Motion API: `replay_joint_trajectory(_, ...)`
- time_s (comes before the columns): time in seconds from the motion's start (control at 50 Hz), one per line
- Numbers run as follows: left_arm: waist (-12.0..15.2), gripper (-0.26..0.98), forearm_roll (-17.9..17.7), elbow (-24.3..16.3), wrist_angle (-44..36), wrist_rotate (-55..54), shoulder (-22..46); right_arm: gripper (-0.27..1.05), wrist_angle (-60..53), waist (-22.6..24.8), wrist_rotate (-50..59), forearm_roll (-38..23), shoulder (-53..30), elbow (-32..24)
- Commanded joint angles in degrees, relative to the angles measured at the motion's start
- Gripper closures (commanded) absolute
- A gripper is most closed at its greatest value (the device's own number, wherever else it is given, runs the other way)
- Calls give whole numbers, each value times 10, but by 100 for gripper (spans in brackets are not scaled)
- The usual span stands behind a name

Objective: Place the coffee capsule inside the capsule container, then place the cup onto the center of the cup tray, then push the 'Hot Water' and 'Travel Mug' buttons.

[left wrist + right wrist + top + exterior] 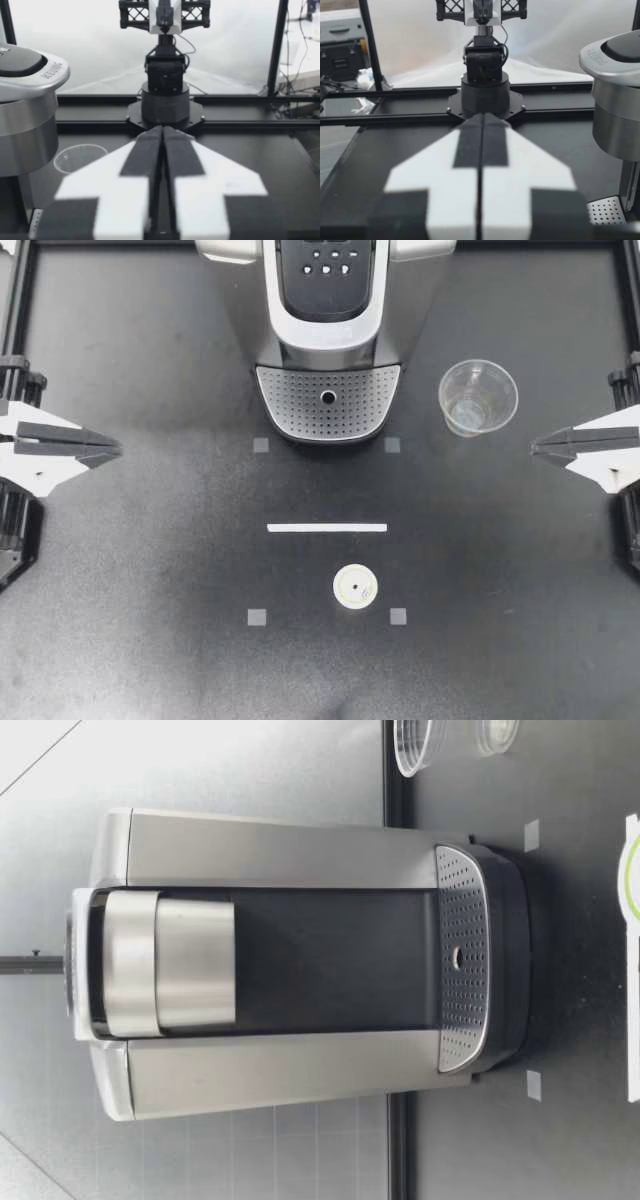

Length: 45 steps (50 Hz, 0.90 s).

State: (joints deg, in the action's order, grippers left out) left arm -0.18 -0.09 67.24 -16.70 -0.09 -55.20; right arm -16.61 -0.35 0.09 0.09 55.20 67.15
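Observation:
A silver and black coffee machine (330, 300) stands at the back middle of the table, with its perforated cup tray (328, 400) in front and its buttons (328, 262) on top. A clear plastic cup (477, 397) stands upright beside the tray, on the right. A white coffee capsule (355, 588) lies foil-up on the mat near the front. My left gripper (115, 449) rests shut at the left edge, empty. My right gripper (535, 447) rests shut at the right edge, a little to the right of the cup. The machine's lid (170, 963) is down.
A white tape strip (327, 528) lies between the tray and the capsule. Small grey squares (257, 617) mark the corners of a zone around them. Black frame rails (20, 300) run along the table's sides and back.

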Motion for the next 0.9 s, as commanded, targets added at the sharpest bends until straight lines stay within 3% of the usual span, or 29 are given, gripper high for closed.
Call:
replay_joint_trajectory(0.0,-6,53,0,-6,-4,0,14,62,-6,-3,2,0,-5,-4)
replay_joint_trajectory(0.12,-8,60,0,-15,-4,-3,33,72,-8,-3,10,0,-21,-4)
replay_joint_trajectory(0.26,-14,61,0,-27,-3,-6,71,72,-8,-3,39,0,-57,-7)
replay_joint_trajectory(0.52,-57,61,0,-67,-1,-38,205,72,-8,27,70,-1,-154,-15)
replay_joint_trajectory(0.88,-81,61,2,-151,3,-48,387,72,-8,63,76,0,-273,-35)
